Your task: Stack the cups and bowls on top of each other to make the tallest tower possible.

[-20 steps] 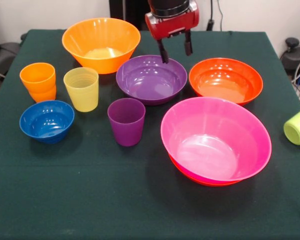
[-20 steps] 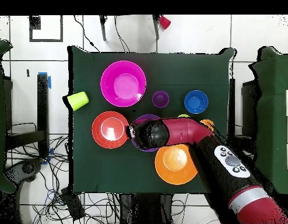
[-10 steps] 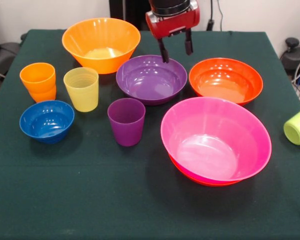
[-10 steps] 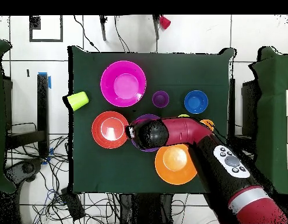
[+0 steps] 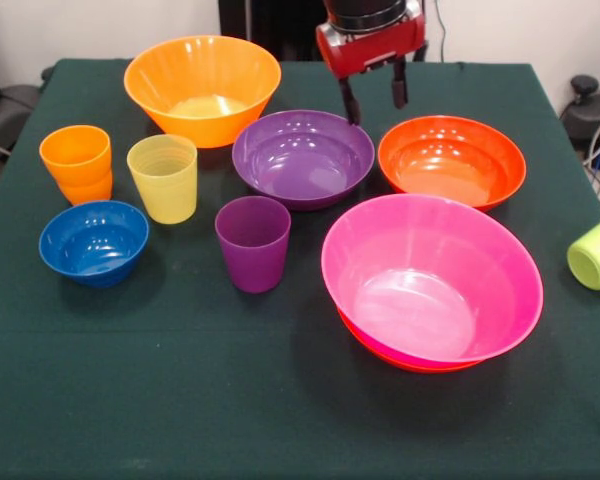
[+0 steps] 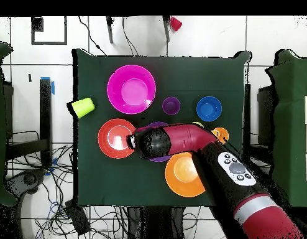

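Note:
My gripper (image 5: 375, 100) hangs open and empty above the gap between the purple bowl (image 5: 302, 158) and a shallow red-orange bowl (image 5: 452, 160). In front of them the pink bowl (image 5: 430, 275) sits nested in a second red-orange bowl (image 5: 395, 360); this pair is the only stack of bowls. A purple cup (image 5: 253, 242) stands upright before the purple bowl. To the left are a yellow cup (image 5: 163, 178), an orange cup (image 5: 76, 160) and the small blue bowl (image 5: 93, 240). The large yellow-orange bowl (image 5: 202, 85) stands at the back left. In the overhead view my arm (image 6: 181, 138) covers most of the purple bowl.
A lime green cup (image 5: 595, 250) lies on its side at the table's right edge, also seen as the lime cup (image 6: 83, 107) in the overhead view. The dark green cloth (image 5: 180, 400) covers the table. Cables lie on the floor around it.
My gripper has shifted right in the front view, from over the purple bowl's back rim toward the red-orange bowl, still open. No cup or bowl has moved.

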{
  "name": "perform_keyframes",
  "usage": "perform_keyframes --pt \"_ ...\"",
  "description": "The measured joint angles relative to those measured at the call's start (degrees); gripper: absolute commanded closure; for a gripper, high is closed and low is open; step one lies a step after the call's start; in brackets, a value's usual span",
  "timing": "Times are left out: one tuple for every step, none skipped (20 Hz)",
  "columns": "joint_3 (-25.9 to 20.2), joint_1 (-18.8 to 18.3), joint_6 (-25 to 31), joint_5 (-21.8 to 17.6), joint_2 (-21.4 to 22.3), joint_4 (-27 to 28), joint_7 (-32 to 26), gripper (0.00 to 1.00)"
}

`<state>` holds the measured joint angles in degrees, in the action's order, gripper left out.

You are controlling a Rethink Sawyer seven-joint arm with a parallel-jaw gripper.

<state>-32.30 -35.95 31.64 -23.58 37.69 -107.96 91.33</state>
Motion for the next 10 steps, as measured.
perform_keyframes --pt "0.0 0.1 0.0 0.0 -0.1 0.0 0.0 0.00" --pt "0.0 0.3 0.0 0.0 -0.3 0.1 0.0 0.00" --pt "0.1 0.6 0.0 0.0 -0.9 0.3 0.0 0.00" --pt "0.2 0.8 0.0 0.0 -1.3 0.4 0.0 0.00" --pt "0.2 1.0 0.0 0.0 -1.7 0.6 0.0 0.00" --pt "0.3 1.1 0.0 0.0 -2.0 0.7 0.0 0.00" --pt "0.3 1.3 0.0 0.0 -2.7 1.1 0.0 0.00" --pt "0.4 1.4 0.0 0.0 -3.5 1.4 0.0 0.00" --pt "0.4 1.6 0.0 0.0 -4.3 1.8 0.0 0.00" --pt "0.4 1.5 0.0 0.0 -4.8 2.0 0.0 0.00"
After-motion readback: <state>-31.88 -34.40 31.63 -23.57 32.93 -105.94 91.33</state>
